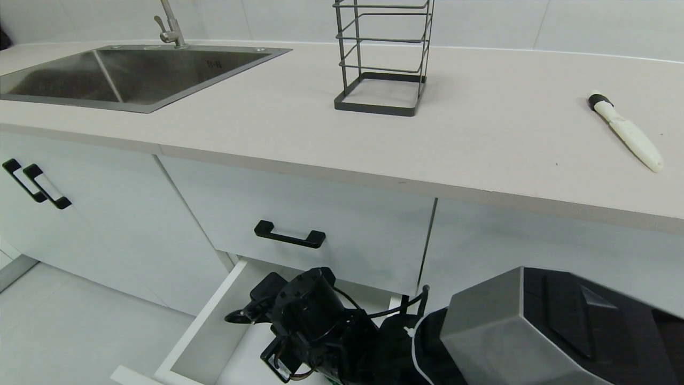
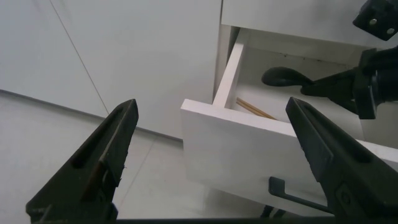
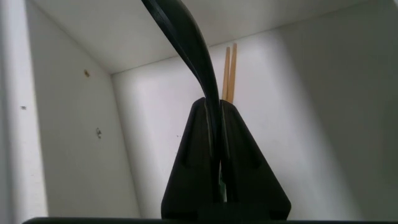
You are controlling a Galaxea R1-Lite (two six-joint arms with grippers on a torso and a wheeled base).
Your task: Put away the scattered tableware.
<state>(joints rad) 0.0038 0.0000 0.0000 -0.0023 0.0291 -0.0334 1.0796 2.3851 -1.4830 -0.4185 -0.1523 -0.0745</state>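
Rack (image 1: 374, 109), brush (image 1: 626, 132) on counter (image 1: 507, 149) (well apart); chopsticks (image 3: 229, 71) in drawer (image 2: 249, 149) below spoon (image 2: 285, 76).

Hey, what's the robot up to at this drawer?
The right gripper is shut on a black spoon, holding it over the open drawer, where a pair of chopsticks already lies. The left gripper hangs open and empty beside the drawer. A white-handled brush lies on the counter, not yet put away.
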